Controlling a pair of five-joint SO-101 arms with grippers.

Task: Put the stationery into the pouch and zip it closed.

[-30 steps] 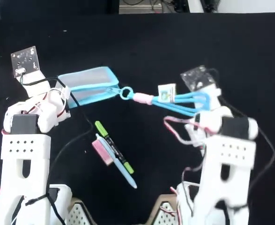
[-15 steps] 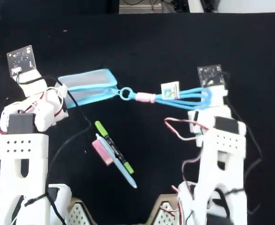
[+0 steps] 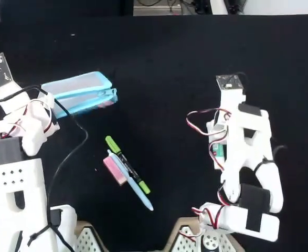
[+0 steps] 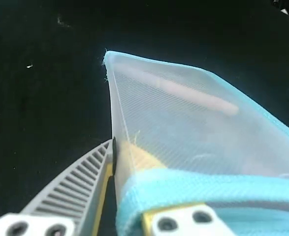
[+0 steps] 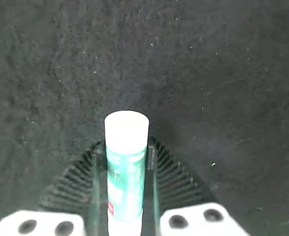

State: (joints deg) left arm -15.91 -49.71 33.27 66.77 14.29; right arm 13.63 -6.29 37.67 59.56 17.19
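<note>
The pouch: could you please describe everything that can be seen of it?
The pouch is a flat, oblong case of pale, see-through mesh with bright blue fabric edging. It sits on the left arm's side of the black table, towards the far edge. The left end effector is shut on one short end, at the blue edging. A pale elongated shape shows through the mesh. I cannot tell what that is, nor whether the zip is open.

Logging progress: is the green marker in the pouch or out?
Out. The marker lies on the table beside a pen and an eraser, well apart from the pouch.
</note>
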